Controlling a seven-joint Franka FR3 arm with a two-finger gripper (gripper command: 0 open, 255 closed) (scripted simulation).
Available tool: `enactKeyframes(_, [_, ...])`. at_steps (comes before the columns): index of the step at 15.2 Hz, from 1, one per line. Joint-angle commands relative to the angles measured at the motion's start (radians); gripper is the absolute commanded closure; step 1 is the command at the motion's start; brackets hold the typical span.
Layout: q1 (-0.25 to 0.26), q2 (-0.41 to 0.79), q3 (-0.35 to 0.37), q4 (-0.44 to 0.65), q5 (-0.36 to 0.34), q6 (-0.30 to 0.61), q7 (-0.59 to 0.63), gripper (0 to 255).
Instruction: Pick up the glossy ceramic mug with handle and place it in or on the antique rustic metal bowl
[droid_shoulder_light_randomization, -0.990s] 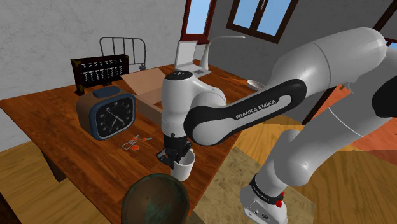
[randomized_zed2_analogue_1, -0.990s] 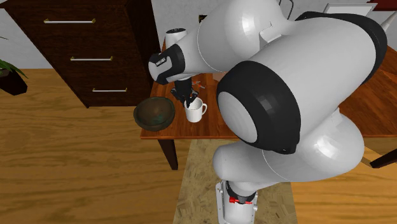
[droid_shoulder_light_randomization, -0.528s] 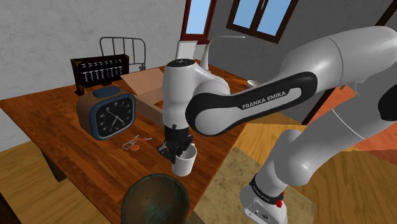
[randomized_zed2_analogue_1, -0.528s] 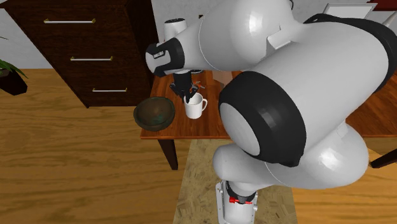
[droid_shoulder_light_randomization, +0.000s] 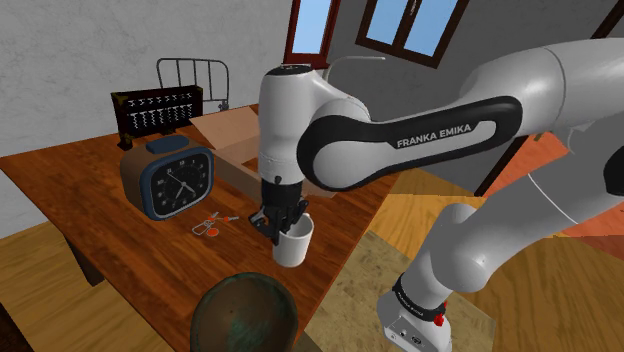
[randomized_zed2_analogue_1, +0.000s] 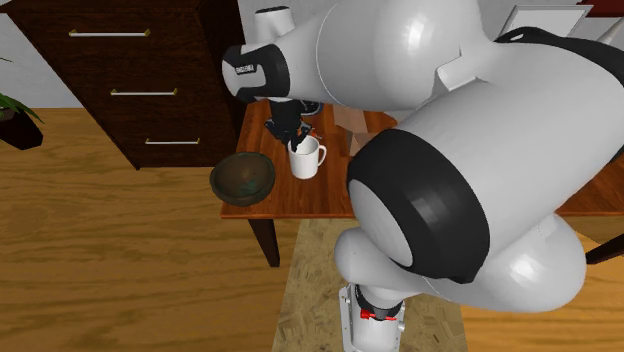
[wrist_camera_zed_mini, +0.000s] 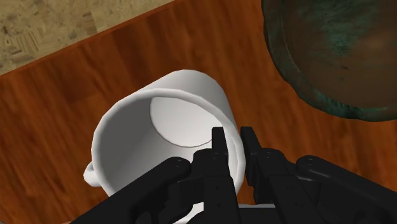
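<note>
We read FRANKA EMIKA on the arm (droid_shoulder_light_randomization: 440, 135); the end effector (wrist_camera_zed_mini: 233, 132) clamps the mug (wrist_camera_zed_mini: 159, 127) wall (bowl (droid_shoulder_light_randomization: 243, 318) partly cropped).

In shoulder view we see bench (droid_shoulder_light_randomization: 215, 262) bare btw mug (droid_shoulder_light_randomization: 291, 243) & bowl (droid_shoulder_light_randomization: 243, 315) at its 7 o'clock; scissors (droid_shoulder_light_randomization: 212, 224) at 9, clock (droid_shoulder_light_randomization: 168, 178) at 10 block that side.

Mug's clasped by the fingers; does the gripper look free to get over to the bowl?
Likely yes: the gripper clasps the mug by its wall, and only table lies between it and the bowl close by.
</note>
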Motion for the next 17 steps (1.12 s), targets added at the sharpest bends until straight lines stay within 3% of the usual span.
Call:
enactKeyframes(1, [0.000, -0.011, -0.006, 0.020, 0.000, -0.031, -0.003, 255])
enactKeyframes(17, [-0.006, -0.051, -0.044, 0.203, -0.011, -0.253, -0.006, 255])
